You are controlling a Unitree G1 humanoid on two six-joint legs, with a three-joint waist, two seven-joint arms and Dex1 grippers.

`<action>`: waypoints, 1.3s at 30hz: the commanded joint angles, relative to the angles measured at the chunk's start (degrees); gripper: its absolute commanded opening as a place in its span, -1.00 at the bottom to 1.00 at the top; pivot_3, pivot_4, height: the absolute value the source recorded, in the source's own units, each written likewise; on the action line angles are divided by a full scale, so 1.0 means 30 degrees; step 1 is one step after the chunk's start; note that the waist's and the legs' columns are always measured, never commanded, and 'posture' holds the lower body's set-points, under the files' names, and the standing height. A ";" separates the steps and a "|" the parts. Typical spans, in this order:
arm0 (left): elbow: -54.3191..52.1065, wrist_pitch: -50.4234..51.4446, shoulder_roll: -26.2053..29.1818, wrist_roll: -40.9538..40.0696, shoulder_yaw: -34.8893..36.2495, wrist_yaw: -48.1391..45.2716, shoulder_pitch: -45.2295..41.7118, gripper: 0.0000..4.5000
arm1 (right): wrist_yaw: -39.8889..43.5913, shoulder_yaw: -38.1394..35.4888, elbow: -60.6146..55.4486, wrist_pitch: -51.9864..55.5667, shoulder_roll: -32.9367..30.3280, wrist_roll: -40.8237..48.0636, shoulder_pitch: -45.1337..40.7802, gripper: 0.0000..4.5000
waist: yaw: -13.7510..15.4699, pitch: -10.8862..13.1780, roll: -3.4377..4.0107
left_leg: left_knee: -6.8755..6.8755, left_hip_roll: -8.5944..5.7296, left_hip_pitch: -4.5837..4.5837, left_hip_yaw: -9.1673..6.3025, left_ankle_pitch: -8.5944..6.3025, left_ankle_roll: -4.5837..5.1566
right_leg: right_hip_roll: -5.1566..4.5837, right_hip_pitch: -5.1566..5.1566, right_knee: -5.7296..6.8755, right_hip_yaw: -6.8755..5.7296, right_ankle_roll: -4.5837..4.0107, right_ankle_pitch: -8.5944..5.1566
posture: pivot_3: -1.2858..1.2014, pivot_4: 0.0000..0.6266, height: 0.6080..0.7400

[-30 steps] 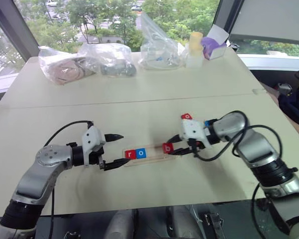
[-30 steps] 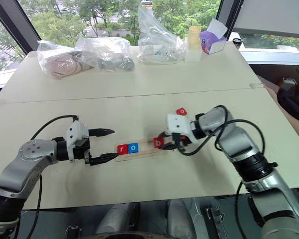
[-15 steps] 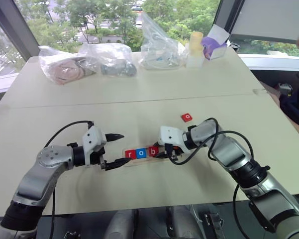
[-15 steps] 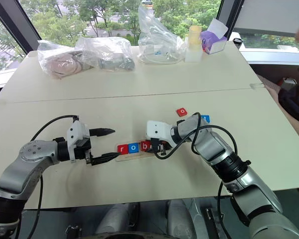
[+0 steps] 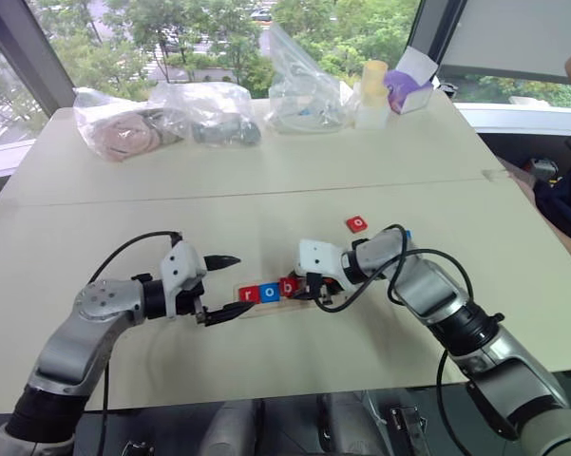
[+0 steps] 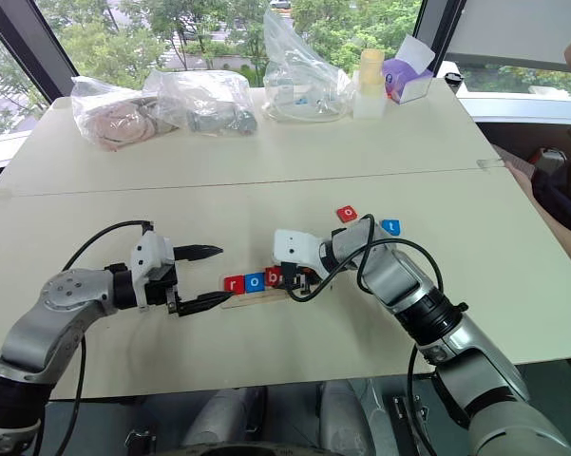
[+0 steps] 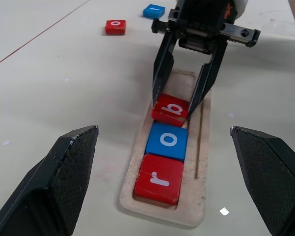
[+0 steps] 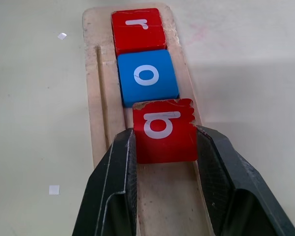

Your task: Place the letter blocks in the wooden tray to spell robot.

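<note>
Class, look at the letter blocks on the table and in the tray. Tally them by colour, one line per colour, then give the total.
Red letter blocks: 3 – r and b in the wooden tray, b between the right gripper fingers, and an o loose on the table.
Blue letter blocks: 2 – o in the tray, t loose on the table.
Total: 5
</note>
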 commanded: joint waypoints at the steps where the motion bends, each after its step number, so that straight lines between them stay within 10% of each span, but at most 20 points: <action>1: -0.0538 -0.0094 0.0128 -0.0147 0.0170 -0.0066 0.0008 1.00 | 0.0115 0.0139 -0.0262 -0.0100 0.0095 -0.0118 -0.0440 -0.50 | 0.0001 0.0000 0.0000 | 0.0000 0.0000 0.0000 0.0000 0.0000 0.0000 | 0.0000 0.0000 0.0000 0.0000 0.0000 0.0000 | 0.03 -0.52 1.00; 28: -0.0230 -0.0263 -0.0205 0.0133 -0.0017 0.0266 -0.0368 1.00 | 0.1098 0.0112 -0.1168 0.0542 0.0026 0.0105 -0.0535 -0.50 | -0.0001 0.0000 0.0000 | 0.0000 0.0000 0.0000 -0.0001 0.0000 0.0000 | -0.0001 -0.0002 0.0001 -0.0002 0.0000 0.0000 | 0.03 -0.52 1.00; 34: -0.0212 -0.0244 -0.0247 0.0168 -0.0039 0.0311 -0.0399 1.00 | 0.1138 0.0138 -0.1108 0.0569 0.0027 0.0103 -0.0602 0.88 | -0.0003 0.0000 0.0000 | 0.0000 0.0000 0.0000 -0.0001 0.0000 0.0000 | 0.0001 -0.0003 0.0001 -0.0002 0.0000 0.0000 | 0.03 -0.52 1.00; 39: -0.0221 -0.0238 -0.0260 0.0161 -0.0055 0.0412 -0.0379 1.00 | 0.0835 -0.0376 -0.1144 0.0720 0.0188 0.0296 -0.0866 0.97 | -0.0008 0.0000 0.0000 | 0.0000 0.0000 0.0000 -0.0001 0.0000 0.0000 | 0.0000 -0.0003 0.0001 -0.0002 0.0000 0.0000 | 0.03 -0.52 1.00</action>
